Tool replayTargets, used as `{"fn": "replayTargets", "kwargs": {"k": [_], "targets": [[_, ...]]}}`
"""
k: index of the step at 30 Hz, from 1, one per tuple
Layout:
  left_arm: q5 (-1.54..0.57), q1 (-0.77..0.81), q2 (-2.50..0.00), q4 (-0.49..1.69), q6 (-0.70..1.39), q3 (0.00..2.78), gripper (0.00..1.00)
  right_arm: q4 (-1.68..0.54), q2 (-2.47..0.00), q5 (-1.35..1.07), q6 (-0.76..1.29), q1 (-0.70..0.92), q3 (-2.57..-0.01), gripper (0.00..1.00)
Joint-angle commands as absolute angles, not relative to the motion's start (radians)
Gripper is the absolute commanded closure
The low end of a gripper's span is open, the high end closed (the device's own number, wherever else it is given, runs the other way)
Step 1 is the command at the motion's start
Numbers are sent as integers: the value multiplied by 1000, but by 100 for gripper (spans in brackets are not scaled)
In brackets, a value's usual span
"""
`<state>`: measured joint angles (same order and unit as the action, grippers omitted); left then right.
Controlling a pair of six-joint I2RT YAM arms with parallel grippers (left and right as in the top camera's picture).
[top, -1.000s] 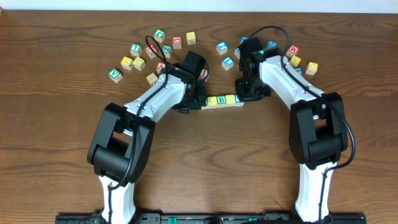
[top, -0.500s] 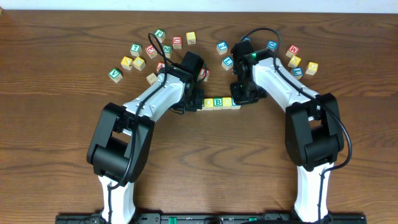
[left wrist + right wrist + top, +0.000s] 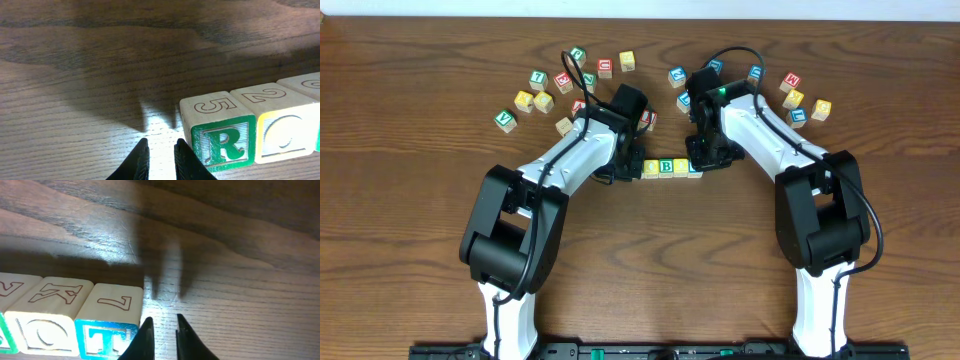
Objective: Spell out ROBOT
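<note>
A row of wooden cubes lies on the table in the overhead view, with the green-lettered B cube (image 3: 667,166) in the middle. In the left wrist view the green R cube (image 3: 220,142) is the row's end, with a yellow-faced O cube (image 3: 282,135) touching it. My left gripper (image 3: 160,150) is slightly open and empty, its fingertip beside the R cube. In the right wrist view the blue T cube (image 3: 107,337) ends the row next to another yellow-faced O cube (image 3: 47,330). My right gripper (image 3: 161,330) is shut and empty, its fingertip against the T cube.
Several loose letter cubes are scattered behind the row, from a green one at the far left (image 3: 505,120) past one at the back (image 3: 578,55) to a yellow one at the right (image 3: 820,108). Both arms reach in over the table's front half.
My right gripper has moved left and the row of cubes has slid left with it, closing up toward my left gripper, which has hardly moved.
</note>
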<state>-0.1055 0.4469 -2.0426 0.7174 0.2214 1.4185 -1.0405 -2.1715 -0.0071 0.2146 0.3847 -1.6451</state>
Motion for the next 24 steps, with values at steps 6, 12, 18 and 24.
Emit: {"fn": "replayTargets", "kwargs": {"k": [6, 12, 18, 24], "targets": [[-138, 426, -2059, 722, 184, 1415, 81, -1038, -2146, -115, 231, 403, -1640, 86], [-138, 397, -2054, 743, 183, 1425, 81, -1033, -2146, -116, 231, 374, -1646, 84], [-138, 398, -2044, 744, 184, 1425, 81, -1037, -2145, -116, 232, 358, -1665, 87], [-138, 395, -2039, 754, 183, 1437, 81, -1055, -2144, -116, 239, 334, -1697, 89]]}}
